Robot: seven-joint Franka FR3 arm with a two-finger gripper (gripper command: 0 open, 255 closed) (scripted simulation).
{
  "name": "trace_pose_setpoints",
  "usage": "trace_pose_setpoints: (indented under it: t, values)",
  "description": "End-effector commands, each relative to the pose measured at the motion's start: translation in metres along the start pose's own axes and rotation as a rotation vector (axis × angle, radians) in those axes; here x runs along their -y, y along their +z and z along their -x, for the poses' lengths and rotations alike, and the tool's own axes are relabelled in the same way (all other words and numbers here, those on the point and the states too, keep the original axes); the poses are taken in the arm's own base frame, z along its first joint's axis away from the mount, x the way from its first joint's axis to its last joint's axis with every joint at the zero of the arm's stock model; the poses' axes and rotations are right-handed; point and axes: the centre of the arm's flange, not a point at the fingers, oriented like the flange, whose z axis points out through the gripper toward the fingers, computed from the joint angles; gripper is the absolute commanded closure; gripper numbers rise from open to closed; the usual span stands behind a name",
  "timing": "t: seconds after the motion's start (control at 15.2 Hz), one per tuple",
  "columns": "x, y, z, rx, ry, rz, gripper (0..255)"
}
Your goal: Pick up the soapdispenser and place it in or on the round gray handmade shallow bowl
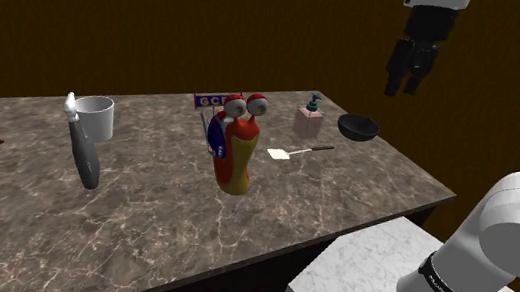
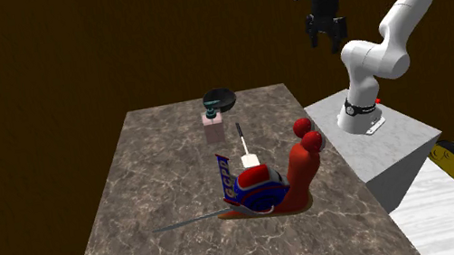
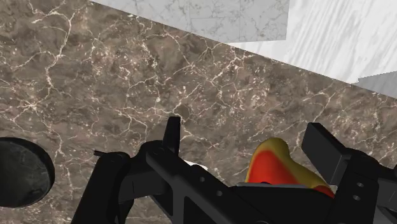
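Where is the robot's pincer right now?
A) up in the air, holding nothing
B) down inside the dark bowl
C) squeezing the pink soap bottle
A: the pincer hangs up in the air, open and empty, while the soap bottle stands untouched on the table near the bowl.

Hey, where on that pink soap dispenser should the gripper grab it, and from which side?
Grip the soap dispenser by its boxy pink body, below the teal pump, coming down from above. It stands upright with flat sides, and the dark bowl sits close on the shoulder view's right, so a sideways approach looks crowded.
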Motion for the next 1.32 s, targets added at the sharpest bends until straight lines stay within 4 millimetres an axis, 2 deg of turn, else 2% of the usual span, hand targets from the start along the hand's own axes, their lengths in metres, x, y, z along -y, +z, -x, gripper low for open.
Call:
trace_pose_setpoints:
  t: [0.0, 1.25]
  values:
    - [0.0, 0.0, 0.0, 0.0, 0.0, 0.0, 0]
    - [-0.113, 0.07, -0.209, -0.002, 0.026, 0.041, 0]
